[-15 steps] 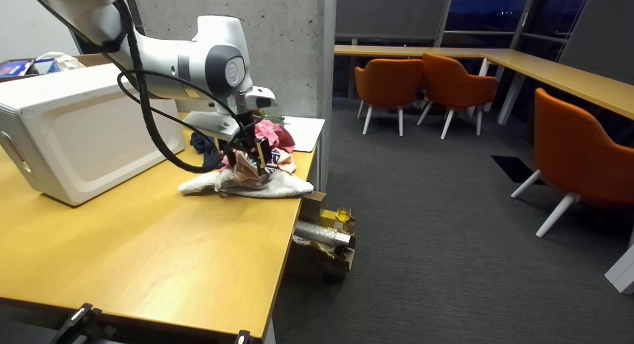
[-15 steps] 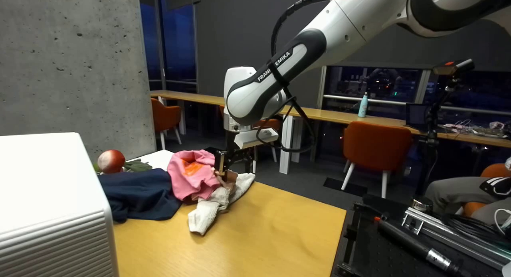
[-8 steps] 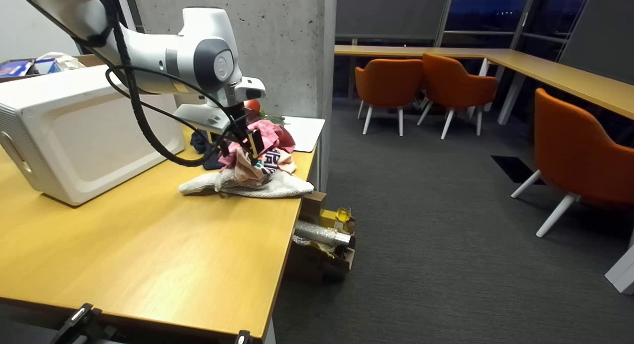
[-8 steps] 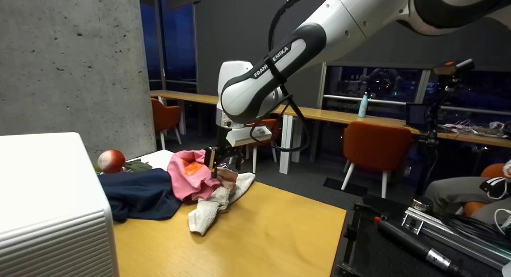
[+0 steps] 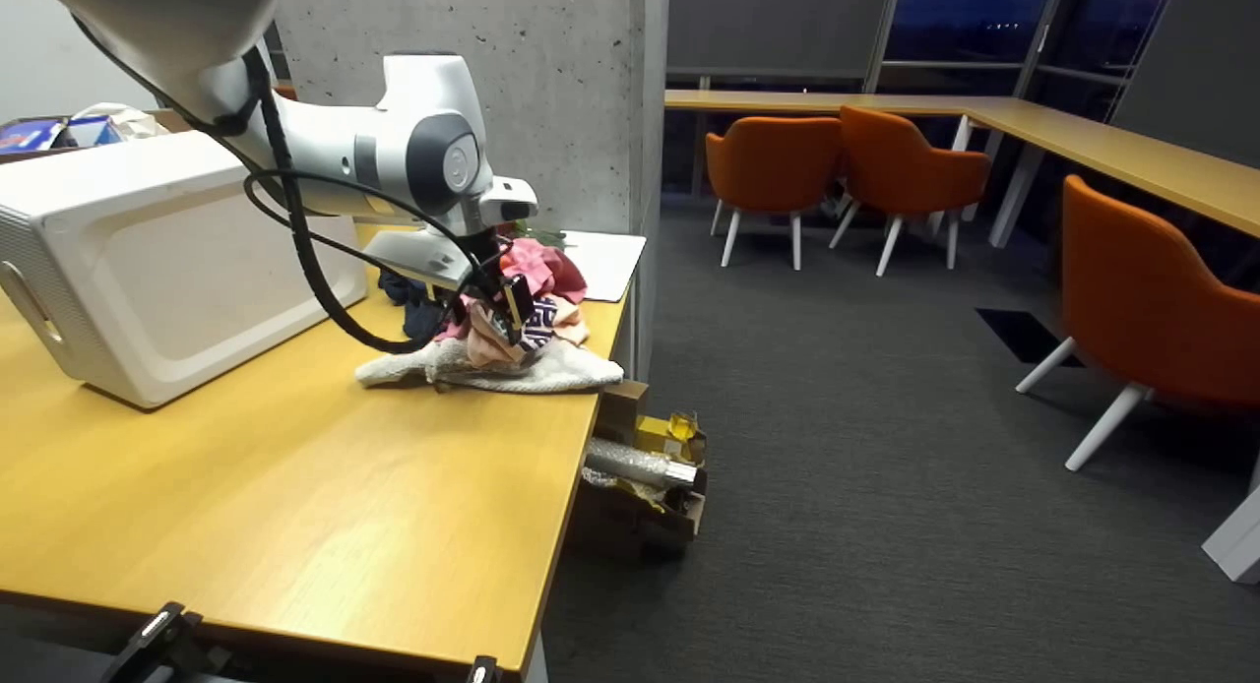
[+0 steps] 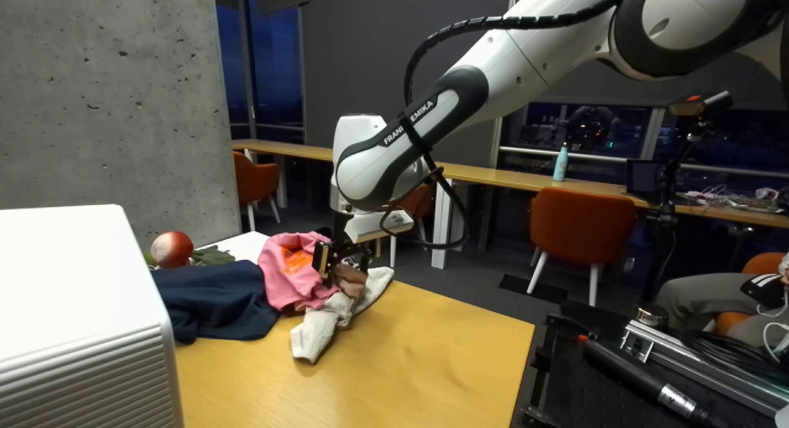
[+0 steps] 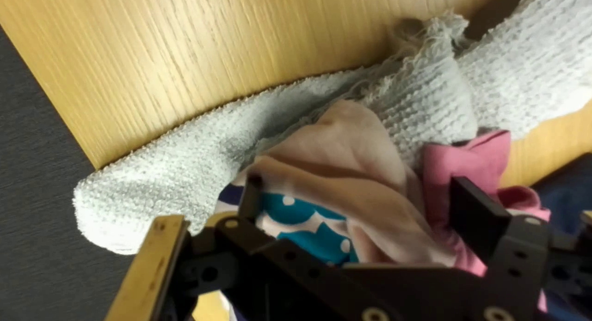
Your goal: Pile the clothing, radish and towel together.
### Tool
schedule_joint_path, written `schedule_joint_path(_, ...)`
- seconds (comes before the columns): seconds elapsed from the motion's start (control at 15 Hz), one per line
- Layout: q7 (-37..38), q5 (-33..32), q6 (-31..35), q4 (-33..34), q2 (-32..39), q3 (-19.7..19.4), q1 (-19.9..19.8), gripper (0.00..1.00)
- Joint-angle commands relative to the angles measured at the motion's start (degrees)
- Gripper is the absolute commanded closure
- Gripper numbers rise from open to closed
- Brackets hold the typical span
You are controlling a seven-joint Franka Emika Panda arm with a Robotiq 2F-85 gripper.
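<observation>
The gripper (image 7: 365, 205) is open, its fingers spread over a peach garment (image 7: 342, 140) with teal and navy print. No cloth is seen pinched; fingertip contact cannot be told. The gripper also shows low over the pile in both exterior views (image 5: 489, 319) (image 6: 343, 264). The peach garment lies on the white towel (image 7: 175, 168), which shows in an exterior view (image 5: 581, 368). Pink clothing (image 6: 293, 277) lies against the peach garment, beside one finger. Navy clothing (image 6: 216, 298) lies beside the pink. The red-and-white radish (image 6: 172, 249) sits behind the navy clothing; the gripper hides it in an exterior view.
A large white case (image 5: 197, 270) stands on the table (image 5: 295, 506) near the clothing. A concrete pillar (image 6: 111, 107) rises behind. A white board (image 5: 605, 260) lies near the radish leaves. The towel reaches the table's edge, above a cardboard box (image 5: 630, 407) below.
The gripper rose off the peach garment and shifted toward the pink clothing, then lowered again over the peach garment. It stays open. The clothing, towel and radish look unmoved.
</observation>
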Motion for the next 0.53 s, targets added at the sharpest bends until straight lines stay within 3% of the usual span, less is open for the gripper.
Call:
schedule_joint_path(0.0, 0.1, 1.0, 0.5, 3.5, 3.8, 0.9, -0.3, 0.00)
schedule_joint_path(0.47, -0.5, 1.9, 1.9, 4.6, 7.5, 1.9, -1.1, 0.00)
